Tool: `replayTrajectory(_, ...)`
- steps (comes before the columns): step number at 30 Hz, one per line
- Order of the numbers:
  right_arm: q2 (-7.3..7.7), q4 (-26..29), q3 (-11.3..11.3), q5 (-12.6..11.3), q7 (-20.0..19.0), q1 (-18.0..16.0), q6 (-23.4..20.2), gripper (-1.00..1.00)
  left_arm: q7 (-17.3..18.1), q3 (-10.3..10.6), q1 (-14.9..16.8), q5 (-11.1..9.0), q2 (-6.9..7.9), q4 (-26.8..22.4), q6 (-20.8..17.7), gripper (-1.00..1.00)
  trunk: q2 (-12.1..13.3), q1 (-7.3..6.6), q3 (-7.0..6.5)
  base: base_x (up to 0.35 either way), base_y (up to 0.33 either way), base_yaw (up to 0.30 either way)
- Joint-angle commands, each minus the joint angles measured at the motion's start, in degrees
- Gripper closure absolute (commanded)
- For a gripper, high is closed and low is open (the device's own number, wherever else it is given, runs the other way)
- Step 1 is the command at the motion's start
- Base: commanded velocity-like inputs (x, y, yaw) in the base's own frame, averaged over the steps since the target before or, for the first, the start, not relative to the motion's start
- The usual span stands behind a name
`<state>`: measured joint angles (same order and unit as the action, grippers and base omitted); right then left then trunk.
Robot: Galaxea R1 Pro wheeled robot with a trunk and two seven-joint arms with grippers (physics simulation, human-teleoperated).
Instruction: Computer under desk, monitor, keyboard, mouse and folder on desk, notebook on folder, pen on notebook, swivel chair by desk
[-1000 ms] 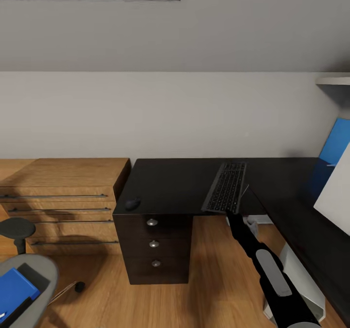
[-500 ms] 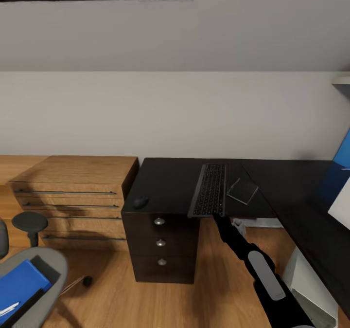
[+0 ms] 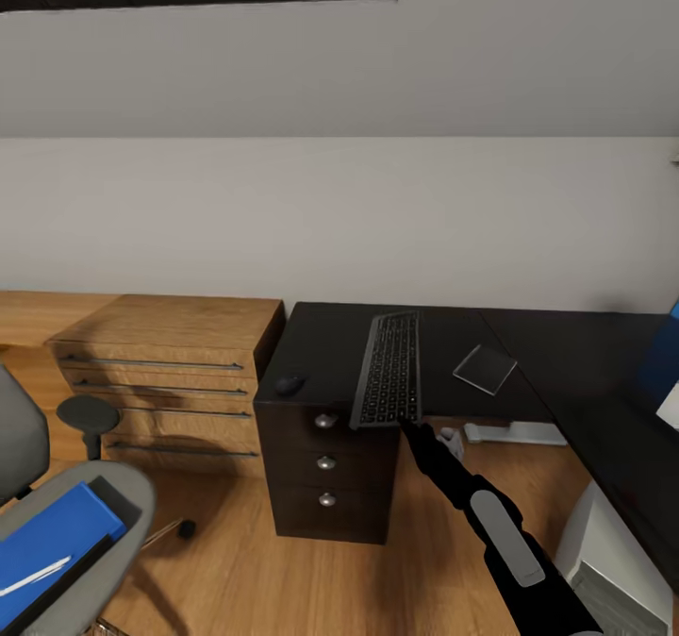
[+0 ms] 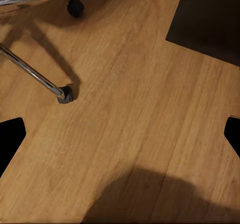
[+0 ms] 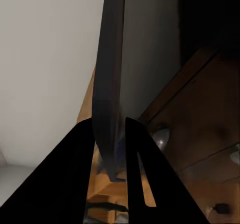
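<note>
One keyboard [image 3: 388,369], one mouse [image 3: 289,384], one notebook [image 3: 485,369] on the desk [image 3: 325,353] — and three round silver knobs [image 3: 325,421] down the drawer unit under its left end. The keyboard lies lengthwise from the front edge toward the wall, its near end just past the front edge, and the right gripper [image 3: 407,421] has that end pinched: in the right wrist view the two dark fingers [image 5: 80,159] sit tight on either side of the thin slab [image 5: 111,84], seen edge-on. The mouse sits near the front left corner; the notebook lies flat toward the inner bend of the L, apart from the keyboard. Left of the desk stands a wooden dresser [image 3: 170,334]. On the swivel chair [image 3: 113,504], one blue folder [image 3: 47,542] with one white pen [image 3: 33,577] resting on it. The left gripper [image 4: 120,134] hangs over bare wood floor beside two chair casters [image 4: 65,94], tips wide apart and holding nothing. Against a second ago the whole view has swung left — more chair and dresser showing, less of the desk's right wing — and the keyboard has turned straighter, its near end now over the drawers.
</note>
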<state>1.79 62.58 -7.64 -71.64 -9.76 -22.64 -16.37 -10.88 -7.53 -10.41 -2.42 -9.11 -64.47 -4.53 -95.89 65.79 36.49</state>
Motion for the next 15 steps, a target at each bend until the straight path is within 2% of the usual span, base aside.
replayTrajectory(1,0.04,0.0,-0.1,-0.5,-0.2,0.0,-0.2,1.0,-0.1,0.0,0.0,-0.3,-0.03,-0.1,-0.3,-1.0,0.0,-0.03,0.04,-0.259,0.12,0.002)
replayTrajectory(6,0.06,-0.1,-0.1,-0.5,-0.6,0.0,-0.7,1.0,-0.1,0.0,0.0,-0.3,-0.03,-0.1,-0.3,-1.0,0.0,-0.03,0.04,-0.191,0.075,0.001)
replayTrajectory(15,-0.2,-0.1,-0.2,-0.3,-0.7,0.0,-0.3,1.0,-0.1,0.0,0.0,-0.3,-0.03,-0.1,-0.3,-1.0,0.0,-0.03,0.04,-0.023,0.007,0.0)
